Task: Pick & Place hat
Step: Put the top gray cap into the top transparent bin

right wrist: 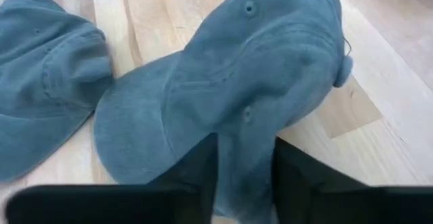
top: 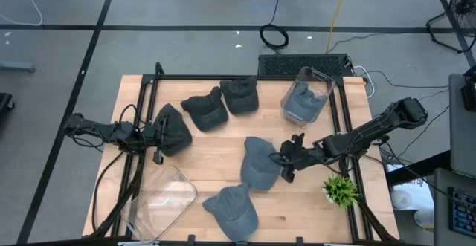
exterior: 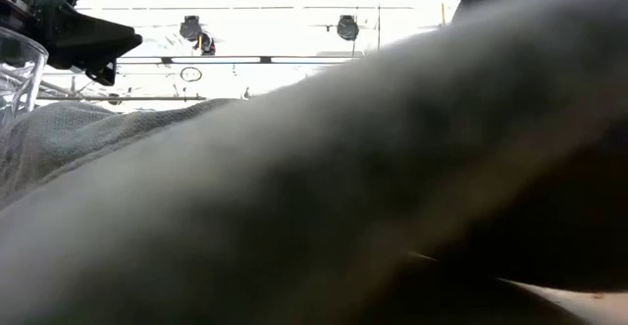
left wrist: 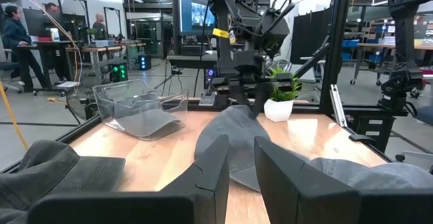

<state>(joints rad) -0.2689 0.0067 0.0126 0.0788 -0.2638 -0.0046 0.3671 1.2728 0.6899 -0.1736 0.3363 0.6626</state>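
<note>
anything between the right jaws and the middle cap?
Nothing. In the right wrist view the grey cap fills the gap between the right gripper jaws, so they are already on it. The high view shows the same contact at the table's middle.

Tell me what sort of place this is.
Probably a robotics lab or workshop. A wooden table in a black frame stands on a grey floor with cables, more robot arms and workbenches stand behind, and people work at desks.

Overhead camera looks straight down; low camera sits pressed against a hat (exterior: 324,188); wrist cameras face inward.
</note>
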